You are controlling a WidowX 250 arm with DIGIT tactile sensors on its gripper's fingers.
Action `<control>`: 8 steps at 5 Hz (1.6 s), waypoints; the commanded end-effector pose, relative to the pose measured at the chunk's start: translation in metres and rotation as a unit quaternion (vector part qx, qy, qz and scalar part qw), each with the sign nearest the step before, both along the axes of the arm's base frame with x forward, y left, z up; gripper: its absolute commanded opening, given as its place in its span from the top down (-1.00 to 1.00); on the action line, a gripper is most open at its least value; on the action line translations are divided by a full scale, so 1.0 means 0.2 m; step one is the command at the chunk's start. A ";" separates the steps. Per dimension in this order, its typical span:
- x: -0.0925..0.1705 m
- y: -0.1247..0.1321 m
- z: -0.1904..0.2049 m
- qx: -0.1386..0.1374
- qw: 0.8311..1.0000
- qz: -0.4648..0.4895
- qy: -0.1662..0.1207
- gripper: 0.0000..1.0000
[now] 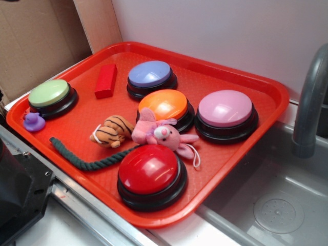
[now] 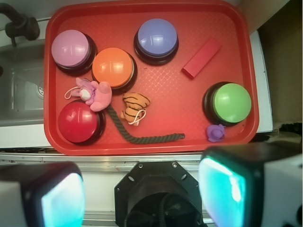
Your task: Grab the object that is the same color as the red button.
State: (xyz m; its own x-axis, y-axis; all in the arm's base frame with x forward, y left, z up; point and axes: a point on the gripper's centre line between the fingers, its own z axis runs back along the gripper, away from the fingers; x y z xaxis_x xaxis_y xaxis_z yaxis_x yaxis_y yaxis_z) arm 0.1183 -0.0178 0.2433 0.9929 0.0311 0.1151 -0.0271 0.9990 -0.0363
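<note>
Nearest the wrist camera, the gripper (image 2: pixel 142 198) hangs back off the near edge of the tray (image 2: pixel 151 147), its two fingers (image 2: pixel 236 189) spread wide with nothing between them, so the reach has not yet begun. On the near side of the tray sits the red button (image 1: pixel 149 171), with a pink plush toy (image 1: pixel 161 132) leaning against its far edge and a dark green rope (image 1: pixel 87 158) trailing off to the left past a small striped tiger toy (image 1: pixel 110 130). Further left, by the tray's rim, a tiny purple duck (image 1: pixel 34 121) lies just beside the green button (image 1: pixel 50 96). Beyond the plush come the orange button (image 1: pixel 164 105) and the pink button (image 1: pixel 225 110), and furthest back the blue-violet button (image 1: pixel 150 76). The matching object, a red block (image 1: pixel 106 80), lies flat on the far left part of the tray, between the green and blue-violet buttons and apart from both. The next move likely calls for travelling out over the toys, turning the jaws across the block's narrow width, and descending; the space around it looks free.
</note>
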 end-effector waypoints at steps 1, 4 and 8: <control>0.00 0.00 0.00 0.000 1.000 0.000 0.000 -1.00; 0.35 0.17 -0.14 0.013 0.994 0.106 -0.014 -1.00; 0.76 0.62 -0.50 0.052 0.934 0.352 -0.018 -1.00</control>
State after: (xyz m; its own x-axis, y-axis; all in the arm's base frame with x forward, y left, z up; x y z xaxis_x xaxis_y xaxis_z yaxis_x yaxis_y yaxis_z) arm 0.2712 0.0960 0.1248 0.7327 0.6671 0.1343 -0.6788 0.7306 0.0743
